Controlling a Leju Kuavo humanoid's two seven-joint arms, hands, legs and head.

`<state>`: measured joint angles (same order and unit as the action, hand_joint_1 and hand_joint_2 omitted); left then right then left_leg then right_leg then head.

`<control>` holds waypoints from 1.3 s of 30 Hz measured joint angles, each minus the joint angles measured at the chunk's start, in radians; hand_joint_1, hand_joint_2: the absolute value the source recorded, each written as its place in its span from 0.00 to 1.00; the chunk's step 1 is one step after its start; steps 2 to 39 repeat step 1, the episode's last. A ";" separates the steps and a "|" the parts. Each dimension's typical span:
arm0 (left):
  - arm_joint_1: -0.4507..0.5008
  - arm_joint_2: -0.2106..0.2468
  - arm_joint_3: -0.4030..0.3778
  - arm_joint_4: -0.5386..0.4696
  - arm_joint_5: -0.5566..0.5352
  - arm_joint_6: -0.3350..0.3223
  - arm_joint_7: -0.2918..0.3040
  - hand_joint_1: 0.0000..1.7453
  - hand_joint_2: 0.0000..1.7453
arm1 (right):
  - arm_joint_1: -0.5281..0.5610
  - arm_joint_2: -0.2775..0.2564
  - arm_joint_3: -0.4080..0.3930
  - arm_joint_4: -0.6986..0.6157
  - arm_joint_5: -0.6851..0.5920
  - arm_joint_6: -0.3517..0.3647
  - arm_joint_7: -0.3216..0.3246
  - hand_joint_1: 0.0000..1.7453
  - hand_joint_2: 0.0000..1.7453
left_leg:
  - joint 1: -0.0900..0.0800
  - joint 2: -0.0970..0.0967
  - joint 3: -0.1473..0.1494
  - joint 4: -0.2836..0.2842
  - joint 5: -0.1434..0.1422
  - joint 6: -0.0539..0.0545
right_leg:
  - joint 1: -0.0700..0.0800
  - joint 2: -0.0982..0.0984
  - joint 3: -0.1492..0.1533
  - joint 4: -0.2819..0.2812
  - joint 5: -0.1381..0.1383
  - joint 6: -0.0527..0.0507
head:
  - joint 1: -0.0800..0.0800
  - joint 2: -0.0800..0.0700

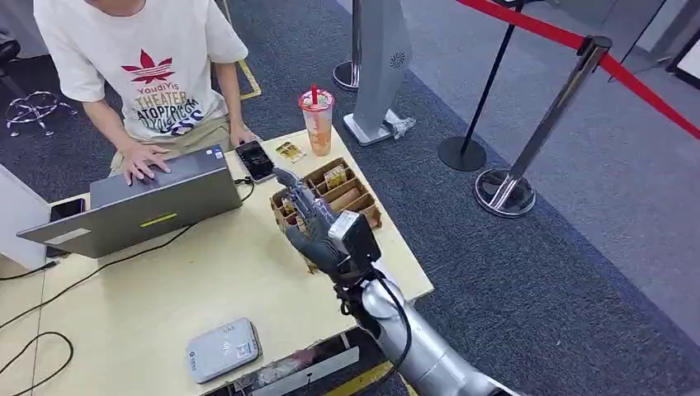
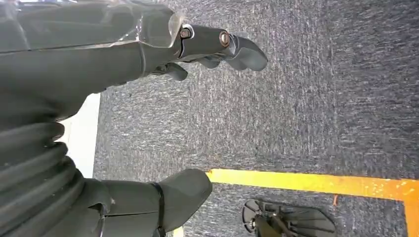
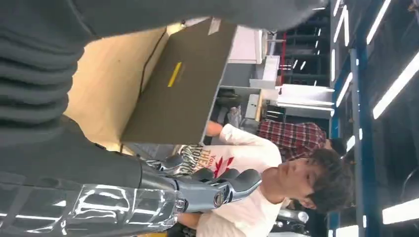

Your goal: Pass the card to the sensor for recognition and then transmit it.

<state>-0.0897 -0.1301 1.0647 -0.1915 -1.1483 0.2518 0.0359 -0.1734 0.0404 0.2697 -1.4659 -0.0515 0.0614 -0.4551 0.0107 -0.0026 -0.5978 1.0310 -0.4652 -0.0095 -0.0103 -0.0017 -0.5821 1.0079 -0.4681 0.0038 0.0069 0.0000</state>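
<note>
Hovering over the wooden card tray [image 1: 357, 196], the right hand [image 1: 318, 227] has fingers loosely spread, apparently empty. Cards [image 1: 334, 176] sit in the far slots; the grey reader [image 1: 221, 349] lies near-left. Pinching one card cleanly matters.

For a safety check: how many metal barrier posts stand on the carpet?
3: a chrome barrier post behind the grey pillar, a black barrier post to its right, and a chrome barrier post further right. Others may stand beyond the frame.
</note>
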 joint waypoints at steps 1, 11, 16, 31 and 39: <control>0.000 0.000 0.000 0.000 0.000 0.000 0.000 0.00 1.00 | 0.009 0.001 0.000 -0.007 0.005 -0.001 0.001 0.00 0.00 | 0.000 0.000 0.000 0.000 0.000 0.000 | 0.000 0.000 0.000 0.000 0.000 0.000 | 0.000 0.000; 0.000 0.000 0.000 0.000 0.000 0.000 0.000 0.00 1.00 | 0.009 0.001 0.000 -0.007 0.005 -0.001 0.001 0.00 0.00 | 0.000 0.000 0.000 0.000 0.000 0.000 | 0.000 0.000 0.000 0.000 0.000 0.000 | 0.000 0.000; 0.000 0.000 0.000 0.000 0.000 0.000 0.000 0.00 1.00 | 0.009 0.001 0.000 -0.007 0.005 -0.001 0.001 0.00 0.00 | 0.000 0.000 0.000 0.000 0.000 0.000 | 0.000 0.000 0.000 0.000 0.000 0.000 | 0.000 0.000; 0.000 0.000 0.000 0.000 0.000 0.000 0.000 0.00 1.00 | 0.009 0.001 0.000 -0.007 0.005 -0.001 0.001 0.00 0.00 | 0.000 0.000 0.000 0.000 0.000 0.000 | 0.000 0.000 0.000 0.000 0.000 0.000 | 0.000 0.000; 0.000 0.000 0.000 0.000 0.000 0.000 0.000 0.00 1.00 | 0.009 0.001 0.000 -0.007 0.005 -0.001 0.001 0.00 0.00 | 0.000 0.000 0.000 0.000 0.000 0.000 | 0.000 0.000 0.000 0.000 0.000 0.000 | 0.000 0.000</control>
